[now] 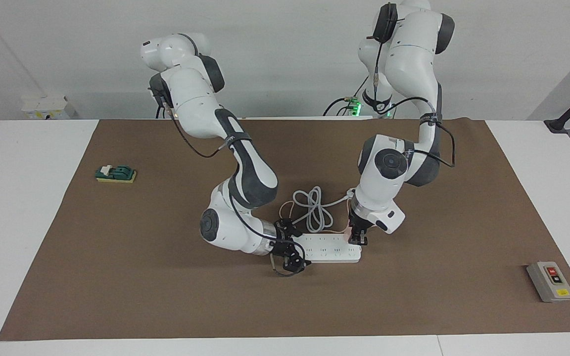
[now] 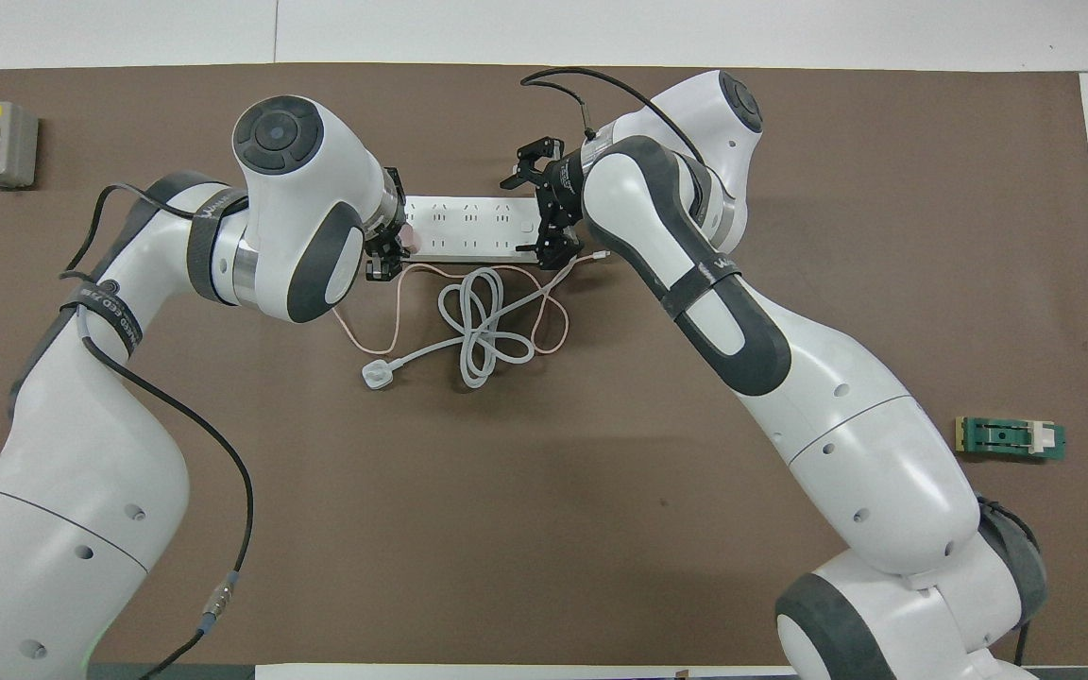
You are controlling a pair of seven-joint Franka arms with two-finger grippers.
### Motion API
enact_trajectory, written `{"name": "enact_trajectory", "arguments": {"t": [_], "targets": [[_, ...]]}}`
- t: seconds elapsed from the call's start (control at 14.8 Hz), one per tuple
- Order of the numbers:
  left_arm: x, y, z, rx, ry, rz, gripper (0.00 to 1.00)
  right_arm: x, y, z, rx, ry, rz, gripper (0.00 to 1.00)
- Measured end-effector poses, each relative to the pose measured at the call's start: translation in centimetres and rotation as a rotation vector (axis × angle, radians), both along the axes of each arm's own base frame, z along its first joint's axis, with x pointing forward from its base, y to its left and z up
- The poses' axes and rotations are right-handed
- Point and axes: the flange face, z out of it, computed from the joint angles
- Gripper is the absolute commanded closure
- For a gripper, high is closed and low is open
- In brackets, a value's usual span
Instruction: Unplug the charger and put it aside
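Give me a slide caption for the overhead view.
Left gripper shut on the pink charger at one end of the white power strip; right gripper open at the other end.

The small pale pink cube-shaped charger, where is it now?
The small pale pink cube-shaped charger sits at the long white power strip's end toward the left arm, gripped by the left gripper, beside the coiled white cord.
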Motion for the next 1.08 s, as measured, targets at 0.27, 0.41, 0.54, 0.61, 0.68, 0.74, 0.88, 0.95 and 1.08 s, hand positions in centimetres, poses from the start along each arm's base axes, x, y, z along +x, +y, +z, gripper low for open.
{"name": "enact_trajectory", "arguments": {"t": [0.27,0.41,0.54,0.61,0.68,0.74,0.88,0.95,1.08], "targets": [[0.0,0.1,0.0,-0.004,0.001,0.001,1.00,0.2,0.3,0.1,0.010,-0.022,-0.023,0.00],[0.1,0.2,0.0,-0.010,0.004,0.005,1.00,0.2,0.0,-0.1,0.030,-0.028,-0.043,0.00],[0.1,0.2,0.0,-0.014,0.005,0.008,1.00,-0.1,-0.6,-0.5,0.070,-0.056,-0.054,0.00],[0.1,0.3,0.0,-0.014,0.006,0.008,1.00,-0.4,-0.9,-0.7,0.083,-0.065,-0.052,0.00],[0.1,0.3,0.0,-0.015,0.006,0.009,1.00,-0.7,-1.2,-0.9,0.085,-0.067,-0.046,0.00],[0.1,0.3,0.0,-0.016,0.006,0.009,1.00,-0.9,-1.5,-0.9,0.082,-0.065,-0.042,0.00],[0.1,0.3,0.0,-0.016,0.006,0.010,1.00,-0.9,-2.2,-0.5,0.080,-0.063,-0.043,0.00],[0.1,0.3,0.0,-0.017,0.006,0.010,1.00,-0.9,-2.5,-0.1,0.084,-0.058,-0.039,0.00],[0.2,0.4,0.0,-0.022,0.009,0.016,1.00,-0.8,-3.3,0.7,0.088,-0.053,-0.035,0.00]]}}
